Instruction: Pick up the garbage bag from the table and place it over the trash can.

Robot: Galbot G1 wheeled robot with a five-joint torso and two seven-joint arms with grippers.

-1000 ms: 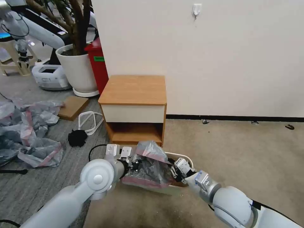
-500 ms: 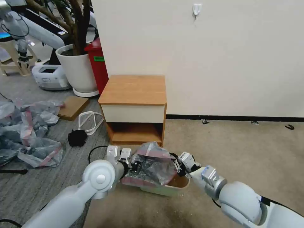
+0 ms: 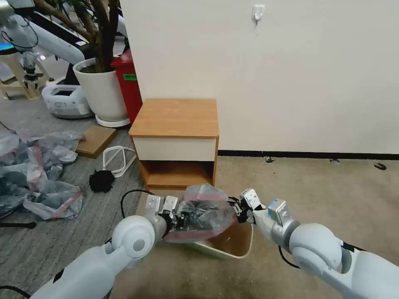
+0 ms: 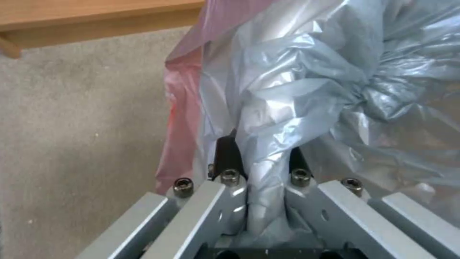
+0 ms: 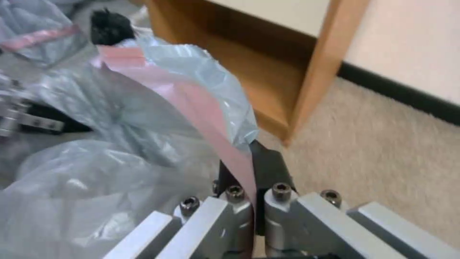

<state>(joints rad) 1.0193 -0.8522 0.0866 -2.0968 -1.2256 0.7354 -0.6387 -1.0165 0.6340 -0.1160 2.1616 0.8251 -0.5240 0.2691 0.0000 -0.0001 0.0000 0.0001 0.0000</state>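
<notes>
Garbage bag (image 3: 203, 211) hangs stretched between both grippers over the trash can (image 3: 232, 245), just before the table (image 3: 176, 137). Left gripper (image 4: 261, 158) pinches bunched grey film; right gripper (image 5: 249, 169) clamps the pink rim band. Film looks light, limp, slippery; the rim band is likely the surest hold.

1. The nightstand (image 3: 176, 137) stands against the wall (image 3: 270, 74).
2. The trash can (image 3: 235, 247) sits on the floor just before it, nearer the robot.
3. The garbage bag (image 3: 203, 211) hangs over the can's left part, between the left gripper (image 3: 176, 216) and right gripper (image 3: 237, 207).
4. A heap of bags (image 3: 37, 174) lies well left.
</notes>
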